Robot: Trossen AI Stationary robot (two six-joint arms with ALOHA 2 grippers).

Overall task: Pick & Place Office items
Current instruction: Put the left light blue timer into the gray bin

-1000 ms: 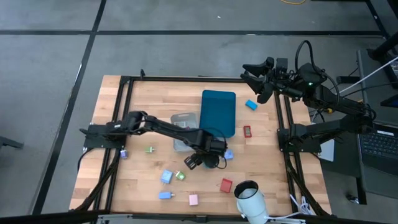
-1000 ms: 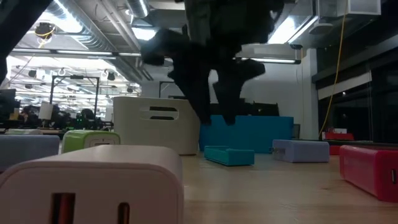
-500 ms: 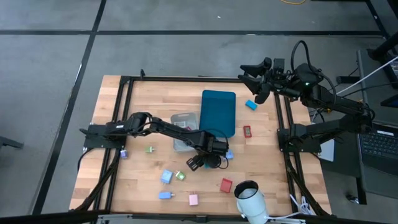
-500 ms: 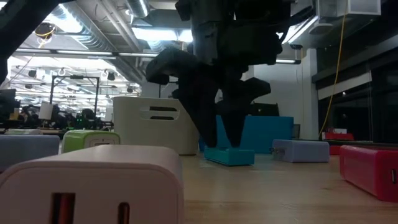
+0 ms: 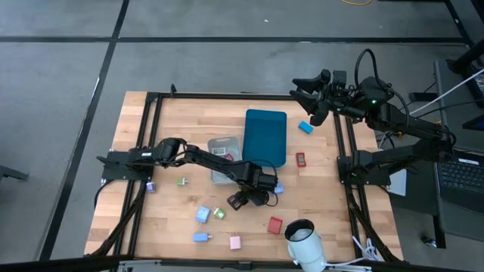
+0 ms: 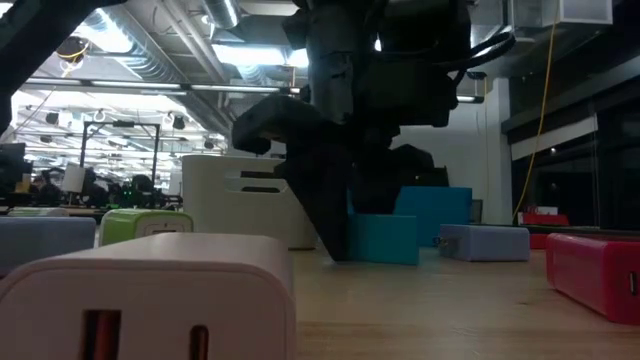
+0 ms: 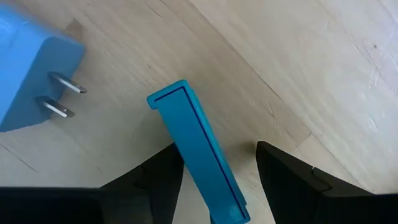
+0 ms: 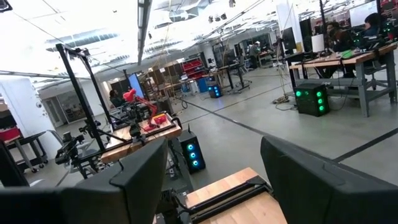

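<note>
We see a wooden bench inside a black frame. On it lies a large teal tray, with a grey bin touching its left side. The left arm reaches across the bench from the left edge; its left hand is down at the bench just in front of the bin, fingers partly open either side of a flat teal piece, which stands on edge between them. Just beside it lies a light blue plug adapter, prongs towards the teal piece. The right hand hangs above the far right corner, fingers wide apart and empty. Other office items lie scattered: a red block, a pink one, blue ones, a green one.
</note>
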